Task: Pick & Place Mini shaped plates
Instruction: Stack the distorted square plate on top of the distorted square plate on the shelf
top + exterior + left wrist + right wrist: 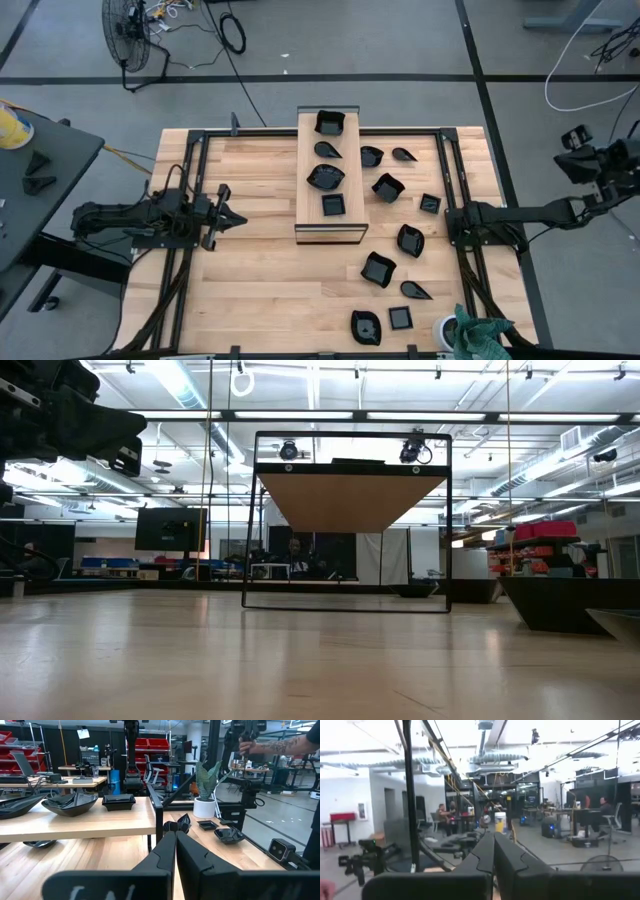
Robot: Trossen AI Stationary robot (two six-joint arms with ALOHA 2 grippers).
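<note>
On the pale wooden surface (250,290), four small glossy black plates (333,205) are seen on the long light wooden board (329,234) — the rest scattered right. Both the left end effector (228,218) and the right end effector (450,222) are closed, empty. A glossy rim could be slipped off.

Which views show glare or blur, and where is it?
Low view: ceiling lights glare and reflect off the tabletop. Right wrist view: soft throughout, bright ceiling washed out, the right end effector dark against it. Left wrist view: sharp on the raised board and its black dishes. High view: evenly lit, faint shadows.
</note>
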